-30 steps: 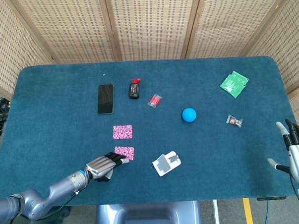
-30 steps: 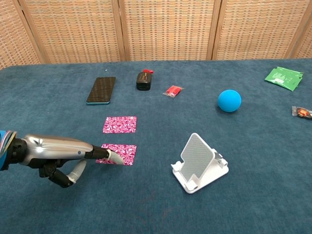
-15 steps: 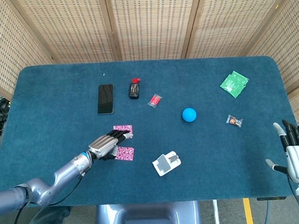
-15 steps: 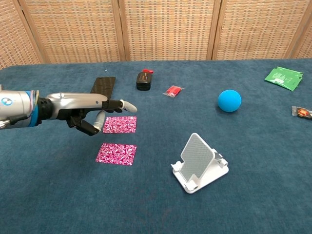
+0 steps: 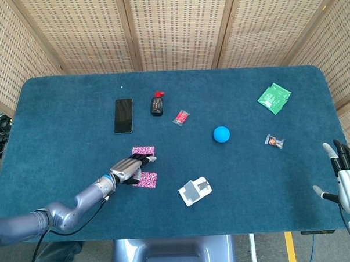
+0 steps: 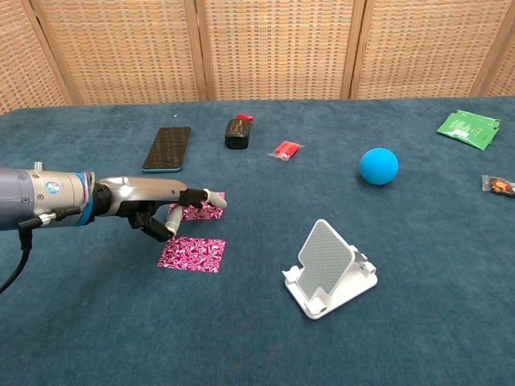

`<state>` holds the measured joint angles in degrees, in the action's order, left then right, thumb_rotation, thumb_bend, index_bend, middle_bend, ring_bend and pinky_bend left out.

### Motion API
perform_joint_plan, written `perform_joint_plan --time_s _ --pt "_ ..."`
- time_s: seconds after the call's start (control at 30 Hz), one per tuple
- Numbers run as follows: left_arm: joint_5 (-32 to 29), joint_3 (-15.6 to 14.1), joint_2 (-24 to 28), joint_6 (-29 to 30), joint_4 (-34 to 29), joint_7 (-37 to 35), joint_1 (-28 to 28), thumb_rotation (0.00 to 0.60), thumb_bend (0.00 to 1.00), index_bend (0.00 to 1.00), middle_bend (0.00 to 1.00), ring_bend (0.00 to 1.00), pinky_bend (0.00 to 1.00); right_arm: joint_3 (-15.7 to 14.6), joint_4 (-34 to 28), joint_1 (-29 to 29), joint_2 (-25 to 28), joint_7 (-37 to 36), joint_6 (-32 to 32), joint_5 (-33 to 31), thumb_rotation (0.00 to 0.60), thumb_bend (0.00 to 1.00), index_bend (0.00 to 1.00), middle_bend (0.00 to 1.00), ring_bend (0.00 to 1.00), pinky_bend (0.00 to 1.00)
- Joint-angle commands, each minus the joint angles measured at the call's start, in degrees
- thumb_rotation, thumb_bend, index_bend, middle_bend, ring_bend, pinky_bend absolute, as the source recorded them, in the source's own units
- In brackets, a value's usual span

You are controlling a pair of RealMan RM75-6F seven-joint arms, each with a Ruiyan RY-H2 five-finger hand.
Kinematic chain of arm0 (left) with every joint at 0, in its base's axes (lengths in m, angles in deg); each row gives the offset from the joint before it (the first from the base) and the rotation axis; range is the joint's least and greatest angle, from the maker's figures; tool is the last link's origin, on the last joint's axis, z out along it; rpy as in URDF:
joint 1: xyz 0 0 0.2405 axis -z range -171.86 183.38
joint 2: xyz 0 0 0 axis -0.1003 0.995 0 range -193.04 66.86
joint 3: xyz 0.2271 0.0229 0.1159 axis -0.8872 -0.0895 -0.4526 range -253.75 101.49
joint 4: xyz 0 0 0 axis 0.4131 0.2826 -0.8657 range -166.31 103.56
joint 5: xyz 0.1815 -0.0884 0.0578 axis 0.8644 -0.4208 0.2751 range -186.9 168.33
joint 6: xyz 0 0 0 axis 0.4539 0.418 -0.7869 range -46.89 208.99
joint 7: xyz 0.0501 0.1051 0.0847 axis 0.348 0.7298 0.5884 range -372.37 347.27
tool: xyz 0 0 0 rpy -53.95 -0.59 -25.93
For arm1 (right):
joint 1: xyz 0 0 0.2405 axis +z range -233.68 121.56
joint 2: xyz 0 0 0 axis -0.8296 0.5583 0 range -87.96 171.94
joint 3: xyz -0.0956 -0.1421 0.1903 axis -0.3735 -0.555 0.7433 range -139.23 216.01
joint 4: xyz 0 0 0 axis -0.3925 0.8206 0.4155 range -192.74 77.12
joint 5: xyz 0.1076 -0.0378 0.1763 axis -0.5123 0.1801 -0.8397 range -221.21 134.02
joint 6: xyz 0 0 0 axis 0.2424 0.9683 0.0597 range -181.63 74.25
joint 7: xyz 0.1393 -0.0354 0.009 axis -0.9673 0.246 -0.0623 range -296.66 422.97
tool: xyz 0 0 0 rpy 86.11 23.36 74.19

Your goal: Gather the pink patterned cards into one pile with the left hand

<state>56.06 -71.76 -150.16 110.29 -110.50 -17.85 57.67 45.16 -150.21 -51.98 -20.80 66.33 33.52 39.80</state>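
One blue table (image 5: 64, 112) fills the frame. One left hand (image 5: 130, 166) is positioned left of centre, fingers extended together over the upper of two pink patterned cards (image 6: 193, 252); whether the fingertips touch that card cannot be determined. Nothing is gripped. The upper card (image 5: 144, 151) is partly covered by the fingers; the lower card (image 5: 146, 179) lies just below it, apart from it. One right hand (image 5: 348, 178) is located at the lower right edge, fingers spread and holding nothing. One black phone (image 5: 124, 115) lies upper left; one white phone stand (image 5: 195, 190) lies lower centre. One blue ball (image 5: 221, 134), one green packet (image 5: 274, 97), one black bottle (image 5: 157, 104) and two small wrapped sweets (image 5: 181, 117) (image 5: 274, 141) are present. No containers are visible.
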Motion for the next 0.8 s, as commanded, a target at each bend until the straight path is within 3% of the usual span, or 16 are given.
perform_joint_plan --time_s 0.03,0.3,0.4,0.53,0.67,0.7,0.8 --pt "-0.4 -0.5 0.4 0.0 0.0 0.3 -0.3 0.600 1.00 0.00 0.00 0.00 0.00 0.0 -0.1 0.0 0.0 0.0 0.0 0.0 0.600 0.00 0.00 0.00 0.00 0.00" --pt "-1.9 -1.3 2.2 -0.6 1.1 -0.9 -1.6 0.600 1.00 0.00 0.00 0.00 0.00 -0.1 -0.4 -0.1 0.1 0.1 0.2 0.3 0.600 0.00 0.00 0.00 0.00 0.00" --pt "-1.6 -2.8 4.5 0.0 2.2 -1.7 -3.7 0.600 1.00 0.00 0.00 0.00 0.00 -0.1 -0.7 -0.2 0.2 0.1 0.5 0.5 0.600 0.00 0.00 0.00 0.00 0.00" --pt "0.3 -3.7 5.7 2.6 4.1 -3.0 -6.4 0.600 1.00 0.00 0.00 0.00 0.00 -0.1 -0.9 -0.2 0.4 -0.1 0.6 0.6 0.600 0.00 0.00 0.00 0.00 0.00" --pt "4.1 -2.2 6.1 8.1 5.1 -7.1 -9.0 0.600 0.99 0.00 0.00 0.00 0.00 -0.1 -1.0 -0.3 0.5 -0.3 0.8 0.8 0.600 0.00 0.00 0.00 0.00 0.00" --pt "5.9 -1.7 6.2 10.1 5.4 -8.3 -9.5 0.600 0.94 0.00 0.00 0.00 0.00 -0.1 -1.1 -0.2 0.5 -0.3 0.8 0.9 0.600 0.00 0.00 0.00 0.00 0.00" --pt "8.9 -0.3 6.0 14.2 6.2 -9.0 -9.7 0.600 0.51 0.01 0.00 0.00 0.00 -0.2 -1.2 -0.2 0.6 -0.3 0.8 1.1 0.600 0.00 0.00 0.00 0.00 0.00"
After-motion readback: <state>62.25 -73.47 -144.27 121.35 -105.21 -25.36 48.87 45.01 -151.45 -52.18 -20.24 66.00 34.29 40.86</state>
